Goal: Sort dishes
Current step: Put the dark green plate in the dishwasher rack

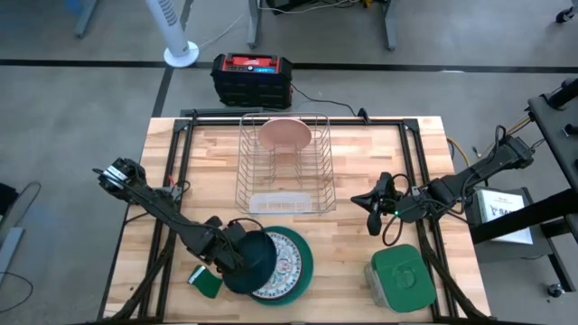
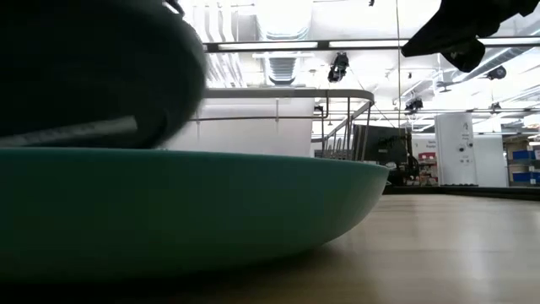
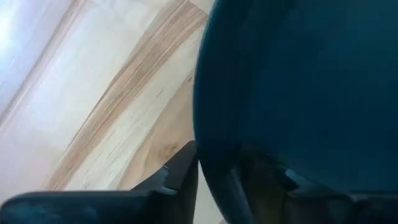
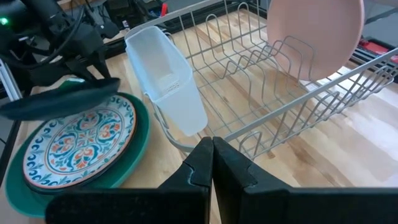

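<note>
- While the left jaws clamped the rim of the dark plate, one finger sat over the edge and one under it in the left wrist view, so the plate was grasped at its near-left side.
- That dark plate hung roughly level just above the patterned plate; I judged it was being lifted clear of the stack for carrying to the rack.
- The patterned plate lay inside the green plate, which rested flat on the surface at the front, left of centre; stacking kept them compact until each was taken.
- The pink plate stood on edge in the rack's far slots, upright probably because the wires held it that way; three plates were therefore left to sort.
- A clear plastic caddy hung on the rack's near side.
- The right jaws were clenched on nothing, waiting above the surface right of the rack.
- A green-lidded container sat at the front right, and a small green sponge lay beside the stack.
- No brand, label or writing could be read anywhere.
</note>
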Action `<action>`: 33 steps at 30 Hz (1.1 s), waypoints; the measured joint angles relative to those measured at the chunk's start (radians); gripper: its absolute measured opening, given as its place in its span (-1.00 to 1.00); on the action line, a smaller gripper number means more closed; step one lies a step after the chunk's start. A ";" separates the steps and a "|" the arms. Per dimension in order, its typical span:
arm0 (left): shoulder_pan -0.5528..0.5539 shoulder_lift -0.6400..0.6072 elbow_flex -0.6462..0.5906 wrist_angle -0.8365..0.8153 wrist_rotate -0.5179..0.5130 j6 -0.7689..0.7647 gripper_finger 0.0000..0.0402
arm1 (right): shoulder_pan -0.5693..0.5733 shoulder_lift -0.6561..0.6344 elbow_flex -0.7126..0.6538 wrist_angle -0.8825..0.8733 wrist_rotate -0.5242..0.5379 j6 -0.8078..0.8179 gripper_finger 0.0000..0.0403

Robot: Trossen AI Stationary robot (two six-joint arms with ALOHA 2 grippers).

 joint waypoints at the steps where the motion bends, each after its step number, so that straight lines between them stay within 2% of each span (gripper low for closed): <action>1: 0.000 -0.006 0.000 -0.003 0.001 0.000 -0.61 | 0.000 0.000 0.000 0.000 0.000 0.000 -1.00; 7: 0.000 -0.022 0.016 -0.007 -0.016 0.013 -0.80 | 0.000 0.000 0.000 -0.001 0.000 0.000 -1.00; 16: 0.000 -0.022 0.087 -0.061 -0.069 0.057 -0.97 | 0.000 0.000 0.000 -0.001 0.000 0.000 -1.00; 22: 0.000 -0.023 0.161 -0.148 -0.125 0.088 -0.99 | 0.000 0.000 0.000 -0.001 0.000 -0.005 -1.00; 33: 0.001 -0.023 0.266 -0.189 -0.256 0.185 -0.99 | 0.000 0.000 0.000 -0.001 0.001 -0.021 -1.00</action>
